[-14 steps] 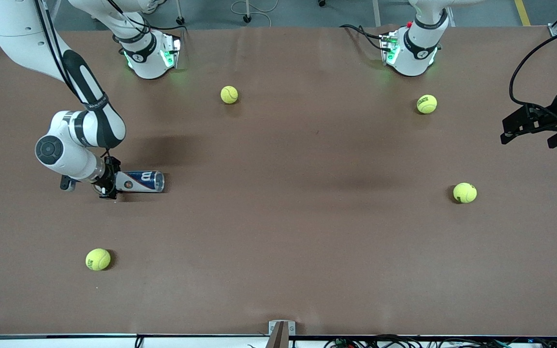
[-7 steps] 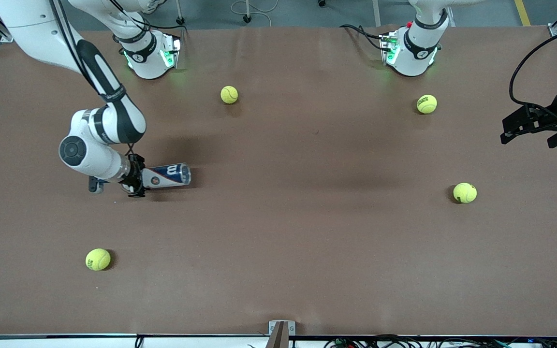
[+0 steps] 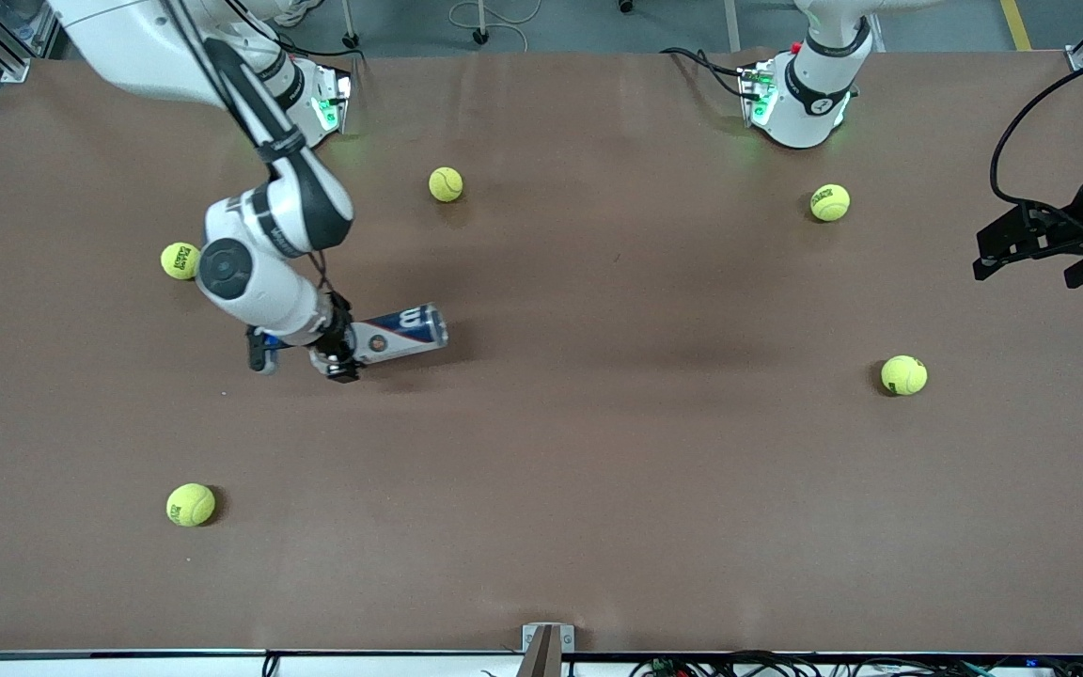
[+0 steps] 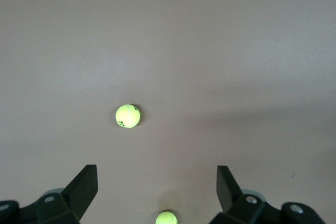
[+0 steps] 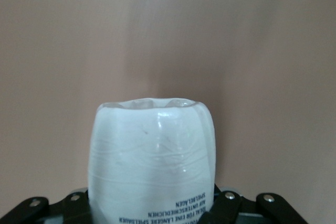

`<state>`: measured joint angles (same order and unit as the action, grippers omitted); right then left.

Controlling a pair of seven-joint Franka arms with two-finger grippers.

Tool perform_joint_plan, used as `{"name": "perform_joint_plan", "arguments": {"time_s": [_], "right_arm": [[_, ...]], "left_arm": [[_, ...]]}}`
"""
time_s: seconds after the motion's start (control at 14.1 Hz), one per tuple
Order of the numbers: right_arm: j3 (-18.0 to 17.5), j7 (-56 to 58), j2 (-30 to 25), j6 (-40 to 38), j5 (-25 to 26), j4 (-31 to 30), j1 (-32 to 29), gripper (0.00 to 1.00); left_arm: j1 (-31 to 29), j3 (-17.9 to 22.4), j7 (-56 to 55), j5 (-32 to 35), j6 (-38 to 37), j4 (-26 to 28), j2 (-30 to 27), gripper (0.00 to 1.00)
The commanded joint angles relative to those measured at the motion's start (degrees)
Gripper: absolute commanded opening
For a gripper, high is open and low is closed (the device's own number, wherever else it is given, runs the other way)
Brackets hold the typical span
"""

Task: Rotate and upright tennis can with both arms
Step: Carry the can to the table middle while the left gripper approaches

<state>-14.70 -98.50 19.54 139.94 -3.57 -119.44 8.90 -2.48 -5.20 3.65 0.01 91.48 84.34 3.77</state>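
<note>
The tennis can (image 3: 400, 331) has a navy, white and red label with a white "W". It lies roughly level, low over the table on the right arm's side. My right gripper (image 3: 339, 353) is shut on one end of it, and the can's free end points toward the left arm's end of the table. In the right wrist view the can (image 5: 152, 150) fills the space between the jaws of the right gripper (image 5: 152, 208). My left gripper (image 3: 1026, 273) waits open and empty above the table edge at the left arm's end, and it also shows in its own view (image 4: 157, 182).
Several tennis balls lie on the brown table (image 3: 598, 470): one near the right arm's base (image 3: 446, 184), one beside the right arm's wrist (image 3: 180, 260), one nearer the front camera (image 3: 191, 504). Two lie at the left arm's end (image 3: 829, 202) (image 3: 903, 374).
My right arm has carried the can toward the table's middle, tilting it slightly. A tennis ball that the arm covered now shows. The left arm has not moved.
</note>
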Motion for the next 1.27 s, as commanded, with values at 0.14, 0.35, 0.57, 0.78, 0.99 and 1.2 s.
{"name": "perform_joint_plan", "arguments": {"time_s": [0.14, 0.35, 0.57, 0.78, 0.99, 1.2], "right_arm": [[0.3, -7.5, 4.4, -4.2, -1.1, 9.9, 8.2, 0.64], [0.7, -14.6, 10.0, -7.5, 0.1, 19.2, 13.9, 0.64], [1.0, -20.9, 15.2, -9.6, 4.1, 27.3, 17.8, 0.64], [1.0, -26.3, 23.1, -16.3, 8.9, 39.4, 21.3, 0.64], [1.7, -27.0, 26.9, -15.9, 9.1, 44.1, 24.6, 0.64], [4.9, -28.0, 31.2, -14.6, 9.0, 49.0, 29.5, 0.64]], "left_arm": [[-0.4, -0.3, 1.1, 0.7, -0.4, 0.9, -1.4, 1.00], [-0.5, -0.3, 1.2, 0.7, -0.4, 0.9, -1.4, 1.00], [-0.5, -0.3, 1.2, 0.7, -0.4, 0.9, -1.5, 1.00], [-0.5, -0.3, 1.2, 0.7, -0.4, 0.9, -1.4, 1.00], [-0.5, -0.3, 1.2, 0.7, -0.4, 0.9, -1.4, 1.00], [-0.5, -0.3, 1.2, 0.7, -0.4, 0.9, -1.5, 1.00]]}}
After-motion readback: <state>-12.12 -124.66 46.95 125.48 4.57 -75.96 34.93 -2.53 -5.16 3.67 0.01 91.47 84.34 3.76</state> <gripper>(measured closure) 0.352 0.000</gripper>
